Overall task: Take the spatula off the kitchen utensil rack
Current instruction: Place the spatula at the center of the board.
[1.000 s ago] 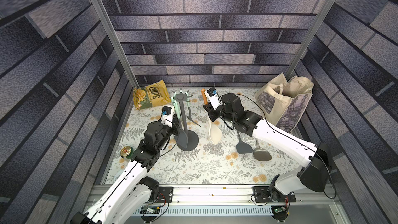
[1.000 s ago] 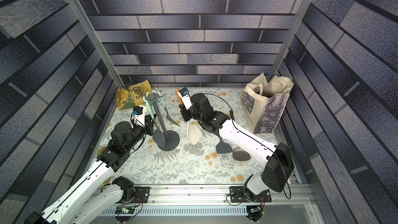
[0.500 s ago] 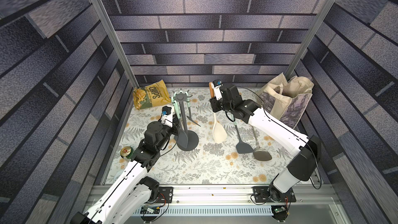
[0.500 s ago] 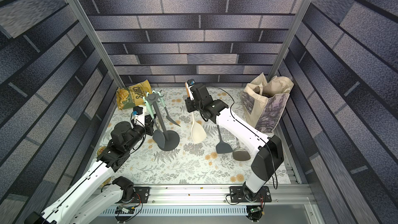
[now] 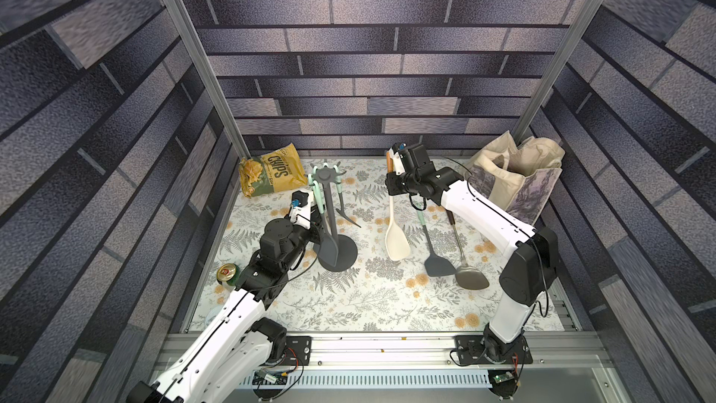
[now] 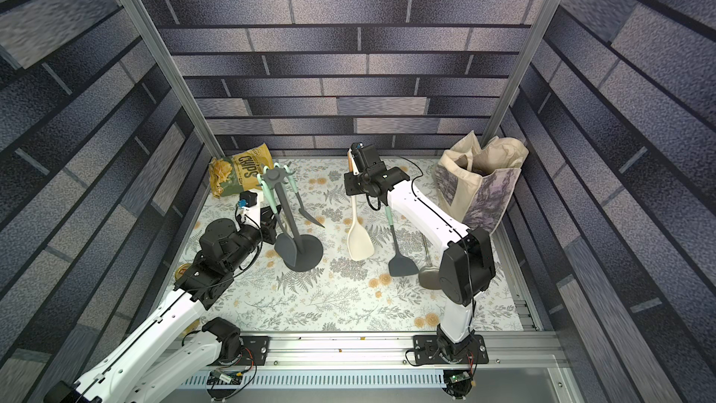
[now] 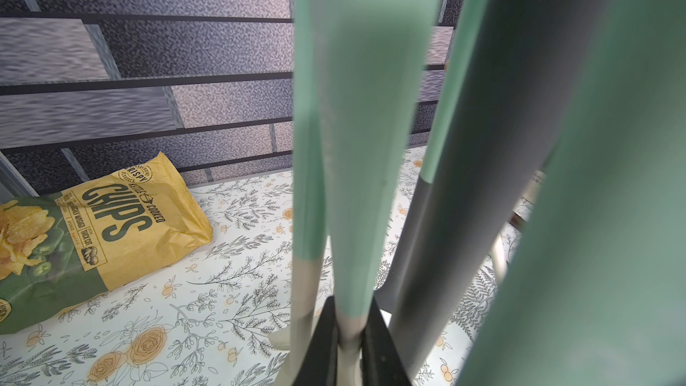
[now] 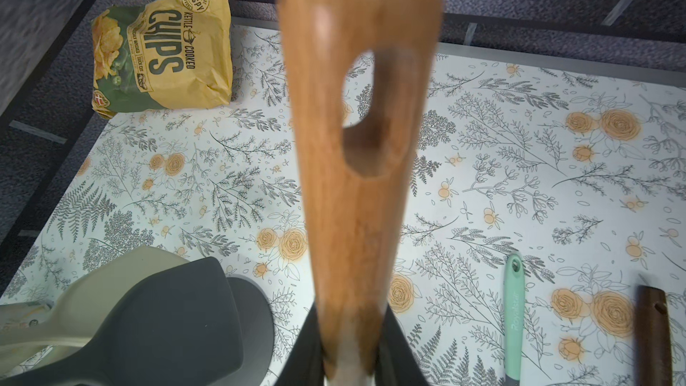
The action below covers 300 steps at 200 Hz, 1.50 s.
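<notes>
The right gripper (image 8: 350, 336) pinches the spatula (image 5: 397, 242) by its wooden handle, blade hanging below the fingers, well clear of the rack (image 5: 345, 255); the left gripper (image 7: 350, 339) is clamped on a mint-handled tool (image 7: 356, 142) hanging there; next, probably lowering and letting go.

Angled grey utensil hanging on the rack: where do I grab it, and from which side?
Take its mint handle near the top, from the robot's right. It hangs free with that side open; the rack pole and the left hand, shut on another mint utensil, crowd its other side.
</notes>
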Tool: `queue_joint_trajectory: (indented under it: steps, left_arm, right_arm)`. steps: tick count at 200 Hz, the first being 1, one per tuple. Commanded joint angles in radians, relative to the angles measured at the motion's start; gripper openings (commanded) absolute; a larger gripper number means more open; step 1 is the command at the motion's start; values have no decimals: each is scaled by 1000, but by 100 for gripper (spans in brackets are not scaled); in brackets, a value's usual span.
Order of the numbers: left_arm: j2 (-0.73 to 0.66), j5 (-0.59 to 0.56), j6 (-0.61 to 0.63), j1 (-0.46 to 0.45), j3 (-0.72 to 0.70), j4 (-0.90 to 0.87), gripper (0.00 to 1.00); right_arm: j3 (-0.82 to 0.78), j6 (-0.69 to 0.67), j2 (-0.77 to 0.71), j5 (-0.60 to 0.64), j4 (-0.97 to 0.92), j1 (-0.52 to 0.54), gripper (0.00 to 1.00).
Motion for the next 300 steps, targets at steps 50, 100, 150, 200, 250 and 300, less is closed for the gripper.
queue_joint_trajectory:
  steps: [50,100,150,200,250,300]
  left_arm:
    - [-10,7,10,6,-16,-31,14]
    - [-11,2,12,7,-20,-29,14]
    - [-6,6,13,7,-17,-27,14]
    - [-4,5,17,7,-10,-28,14]
    - [-1,8,19,7,-9,-27,14]
    - [-3,5,20,7,-9,-33,14]
  right_arm:
    - [-110,52,59,71,141,-33,0]
    - [-146,75,98,81,176,-61,0]
    - [-163,93,160,77,193,-83,0]
    - [-161,102,211,58,188,-98,0]
    - [-172,102,266,53,166,-110,0]
    - [-206,123,272,45,173,-132,0]
